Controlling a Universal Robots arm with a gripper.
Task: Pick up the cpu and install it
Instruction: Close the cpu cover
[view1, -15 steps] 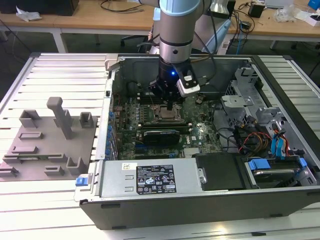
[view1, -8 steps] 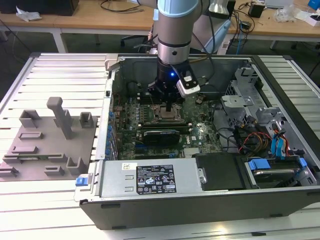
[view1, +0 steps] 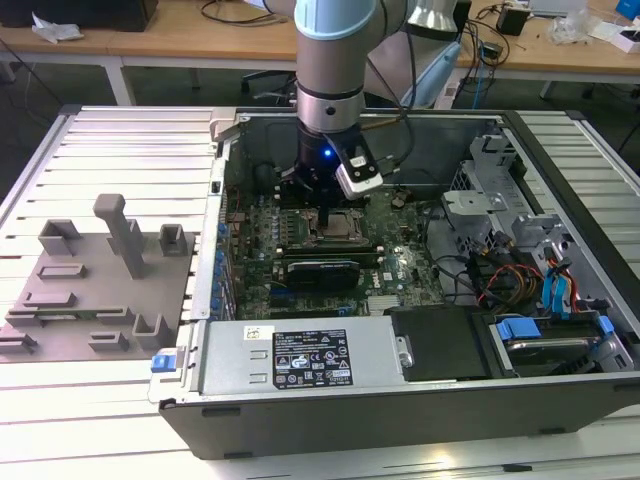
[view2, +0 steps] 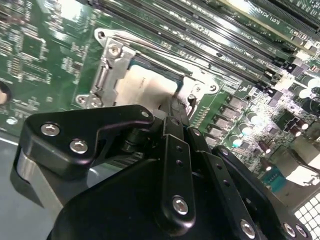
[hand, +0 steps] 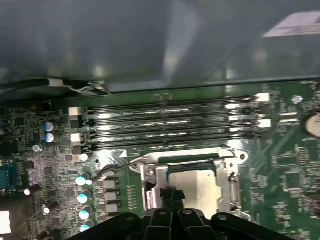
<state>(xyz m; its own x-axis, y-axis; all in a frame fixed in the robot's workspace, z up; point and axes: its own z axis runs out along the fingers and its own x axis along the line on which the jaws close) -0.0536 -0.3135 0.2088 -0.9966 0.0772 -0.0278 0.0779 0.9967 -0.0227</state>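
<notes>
The cpu (hand: 202, 187) is a pale silvery square lying flat inside the metal-framed socket (hand: 235, 180) on the green motherboard; it also appears in the second wrist view as the cpu (view2: 145, 85) within the socket frame (view2: 107, 65). My gripper (hand: 172, 197) hangs right over one edge of the cpu, its two black fingers pressed together with nothing between them. In the second wrist view the gripper (view2: 176, 107) tips end at the chip's edge. In the exterior view the gripper (view1: 326, 215) is down inside the open computer case, at the socket (view1: 342, 226).
Several memory slots (hand: 170, 125) run alongside the socket. A long black card (view1: 320, 270) lies across the board in front of it. A power supply (view1: 300, 360) fills the case's near side, drive bays (view1: 530, 260) the exterior view's right. A grey tray (view1: 100, 280) sits outside on the left.
</notes>
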